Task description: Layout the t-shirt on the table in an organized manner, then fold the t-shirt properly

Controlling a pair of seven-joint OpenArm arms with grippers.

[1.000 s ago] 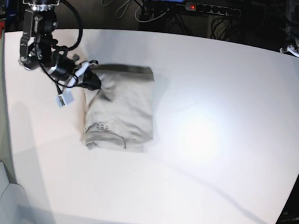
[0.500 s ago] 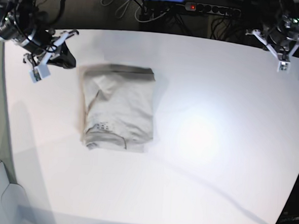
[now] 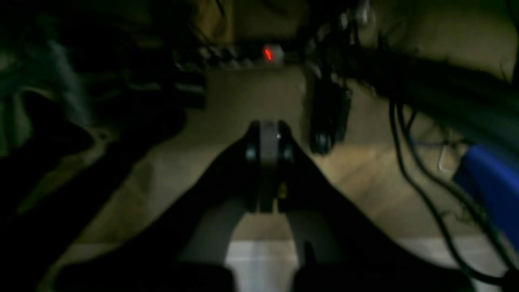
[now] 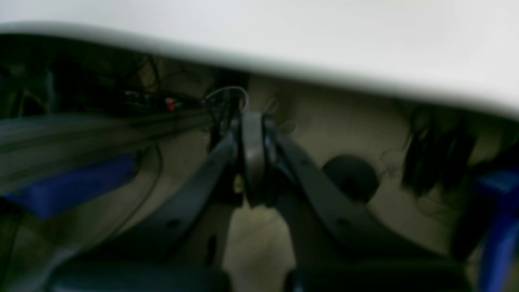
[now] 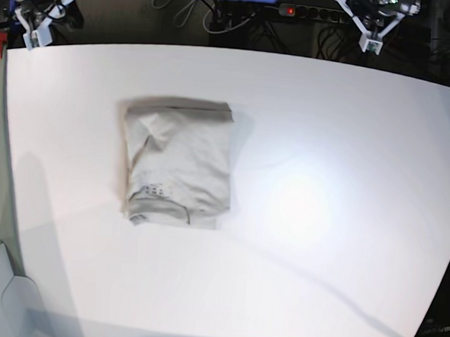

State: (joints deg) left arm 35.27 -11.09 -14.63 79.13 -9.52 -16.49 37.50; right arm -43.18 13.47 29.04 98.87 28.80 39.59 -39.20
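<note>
One t-shirt (image 5: pixel 178 162) lies folded into a compact upright rectangle on the table (image 5: pixel 326 144), left of the middle of the base view, with nothing touching it. Both arms sit beyond the table's far edge: the right gripper (image 5: pixel 37 24) in the upper left corner of the frame, the left gripper (image 5: pixel 371 36) at the top, right of centre. In each blurred wrist view the jaws are pressed together with nothing between them, above a dim floor with cables.
</note>
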